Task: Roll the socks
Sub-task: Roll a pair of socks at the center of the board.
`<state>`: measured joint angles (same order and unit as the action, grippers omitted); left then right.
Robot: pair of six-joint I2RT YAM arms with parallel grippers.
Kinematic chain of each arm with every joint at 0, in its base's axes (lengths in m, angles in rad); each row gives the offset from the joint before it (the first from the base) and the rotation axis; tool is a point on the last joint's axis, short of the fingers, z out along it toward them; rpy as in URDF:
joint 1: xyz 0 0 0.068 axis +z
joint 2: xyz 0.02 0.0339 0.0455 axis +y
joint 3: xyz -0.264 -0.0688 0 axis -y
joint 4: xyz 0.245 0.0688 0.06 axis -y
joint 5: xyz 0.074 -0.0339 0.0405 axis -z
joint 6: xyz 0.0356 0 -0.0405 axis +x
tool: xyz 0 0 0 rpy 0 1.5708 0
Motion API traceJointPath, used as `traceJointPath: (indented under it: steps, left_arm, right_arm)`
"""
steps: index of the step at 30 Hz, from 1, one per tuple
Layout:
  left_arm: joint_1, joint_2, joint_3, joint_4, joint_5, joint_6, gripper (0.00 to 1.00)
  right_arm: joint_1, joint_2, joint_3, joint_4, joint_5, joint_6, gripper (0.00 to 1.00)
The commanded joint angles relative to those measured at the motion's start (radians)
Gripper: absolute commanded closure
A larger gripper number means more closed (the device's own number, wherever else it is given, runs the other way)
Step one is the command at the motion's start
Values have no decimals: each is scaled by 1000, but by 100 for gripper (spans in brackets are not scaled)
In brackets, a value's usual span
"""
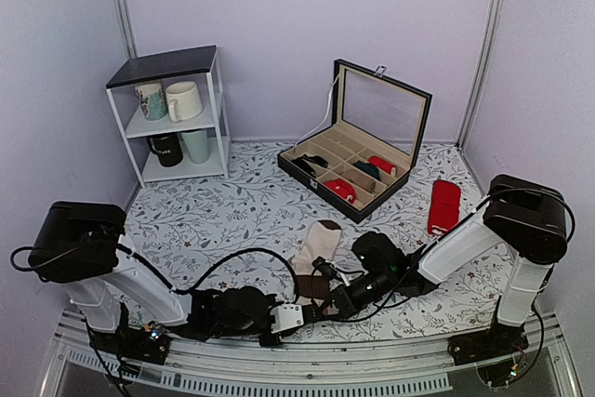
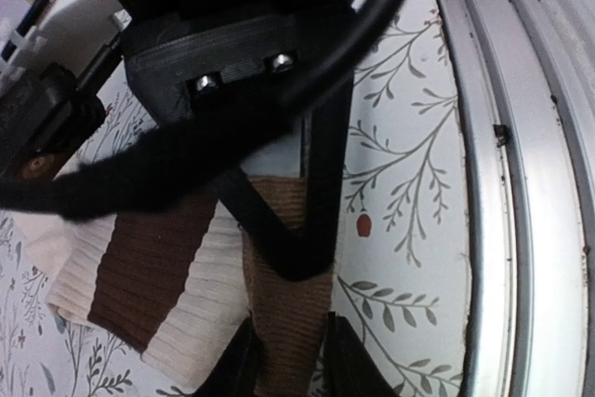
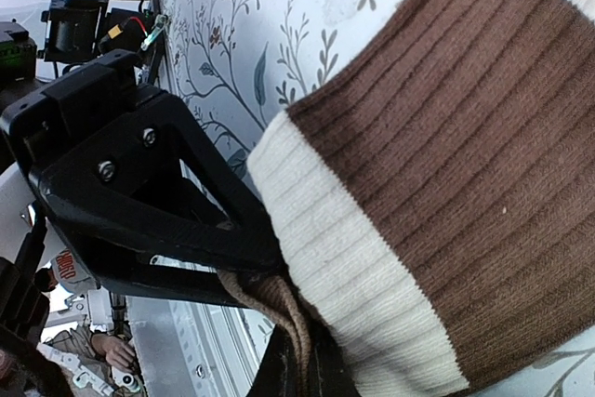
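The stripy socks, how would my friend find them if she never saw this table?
Start at the leafy-patterned table and find the open black box with compartments at the back. Come straight toward the near edge: the soft knitted socks lie there. They alone have wide cream, tan and dark brown bands, unlike the plain red socks to the right.

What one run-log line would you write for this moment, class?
socks: lying mostly flat | left tool: closing on near end | right tool: shut on near end

Lab test booth: plain lilac walls [image 1: 279, 25], bolted aluminium rail [image 1: 307, 361].
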<state>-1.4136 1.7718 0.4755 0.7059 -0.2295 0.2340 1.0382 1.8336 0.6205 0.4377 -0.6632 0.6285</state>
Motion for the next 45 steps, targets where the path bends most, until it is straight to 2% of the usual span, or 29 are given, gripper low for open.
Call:
traceJointPath:
  steps: [1, 3, 5, 11, 16, 20, 24, 31, 38, 45]
  left_arm:
    - [28, 12, 16, -62, 41, -57, 78]
    - [34, 19, 16, -70, 54, -83, 83]
    - [36, 23, 12, -74, 63, -113, 100]
    - [67, -20, 22, -190, 146, -288, 100]
    - [79, -52, 17, -292, 216, -418, 100]
    - [103, -44, 6, -324, 282, -481, 100]
    - [118, -15, -8, -315, 354, -523, 100]
    - [128, 44, 7, -300, 409, -530, 100]
    - [140, 68, 5, -288, 443, -524, 100]
    - [143, 71, -12, -274, 446, -525, 100]
  right_arm:
    - [5, 64, -46, -167, 31, -6, 100]
    - [6, 63, -45, -166, 29, -7, 100]
    - [5, 58, -44, -167, 29, -8, 99]
    - [6, 4, -25, -165, 47, -51, 90]
    - [6, -139, -53, -129, 179, -180, 77]
    - [13, -324, -196, 72, 284, -303, 68]
    - [82, -455, -346, 275, 384, -530, 59]
    - [214, -371, -313, 308, 475, -802, 59]
    - [220, -247, -235, 314, 481, -920, 59]
    - [220, -126, -190, 295, 484, -927, 61]
